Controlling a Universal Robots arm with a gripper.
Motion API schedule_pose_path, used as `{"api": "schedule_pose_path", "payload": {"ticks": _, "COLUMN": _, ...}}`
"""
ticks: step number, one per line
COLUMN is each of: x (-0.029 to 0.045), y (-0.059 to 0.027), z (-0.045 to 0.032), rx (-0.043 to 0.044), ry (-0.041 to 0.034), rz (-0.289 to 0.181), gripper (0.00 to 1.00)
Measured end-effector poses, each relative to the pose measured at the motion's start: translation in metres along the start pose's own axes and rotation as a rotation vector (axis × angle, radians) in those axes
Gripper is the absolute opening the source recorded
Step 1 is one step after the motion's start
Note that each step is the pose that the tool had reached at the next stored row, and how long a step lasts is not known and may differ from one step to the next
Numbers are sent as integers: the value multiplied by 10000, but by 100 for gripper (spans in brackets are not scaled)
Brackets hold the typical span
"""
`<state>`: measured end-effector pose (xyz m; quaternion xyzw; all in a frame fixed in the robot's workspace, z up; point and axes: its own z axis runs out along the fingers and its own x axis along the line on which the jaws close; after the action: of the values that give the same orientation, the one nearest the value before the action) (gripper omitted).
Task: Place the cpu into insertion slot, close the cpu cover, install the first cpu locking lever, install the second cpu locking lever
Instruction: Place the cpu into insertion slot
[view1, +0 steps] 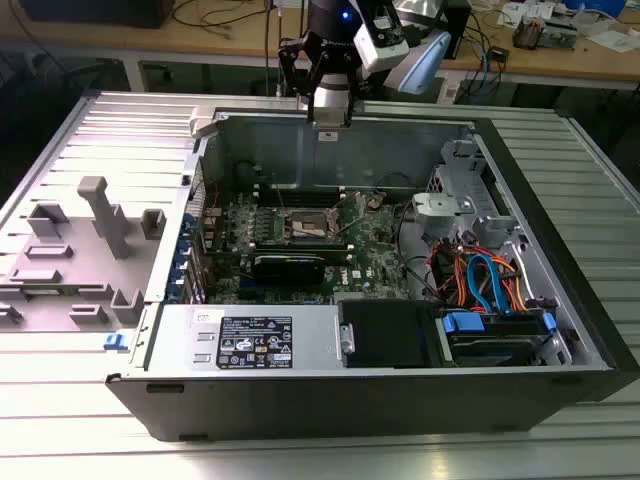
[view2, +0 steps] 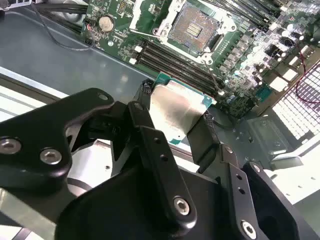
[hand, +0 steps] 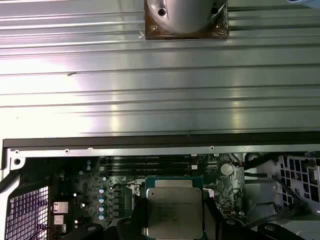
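Second wrist view has the end effector (view2: 176, 106) clamped on the chip (view2: 175, 117), its two black fingers (view2: 155, 150) pressing on opposite edges so that the silvery metal top faces the camera and a green rim shows at the corners. In the first wrist view the same chip (hand: 173, 212) sits squarely between the fingers, level rather than tilted. It looks thin, stiff and light, so weight should be no trouble. The smooth lid and narrow edges probably offer little friction, and the underside is likely delicate, so an edge hold like this one seems the right place to take it, with the flat faces left alone. Beyond the chip lies the green circuit board (view2: 250, 50), with long black memory slots (view2: 175, 65) between the chip and the socket (view2: 192, 29), whose dark centre is uncovered. In the exterior view the end effector (view1: 328, 115) hangs over the far wall of the open computer case (view1: 330, 160), well apart from the socket (view1: 308, 228) down on the board, and the case rests on a ribbed metal table (view1: 600, 200).
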<state>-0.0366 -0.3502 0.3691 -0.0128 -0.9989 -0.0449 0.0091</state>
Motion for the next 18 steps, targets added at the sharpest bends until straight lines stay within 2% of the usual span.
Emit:
{"api": "schedule_pose_path", "payload": {"ticks": 11, "x": -1, "y": -27, "z": 1, "rx": -1, "ry": -1, "rz": 5, "gripper": 54}}
{"api": "schedule_pose_path", "payload": {"ticks": 18, "x": -1, "y": -30, "z": 5, "rx": -8, "ry": -39, "rz": 439, "gripper": 54}}
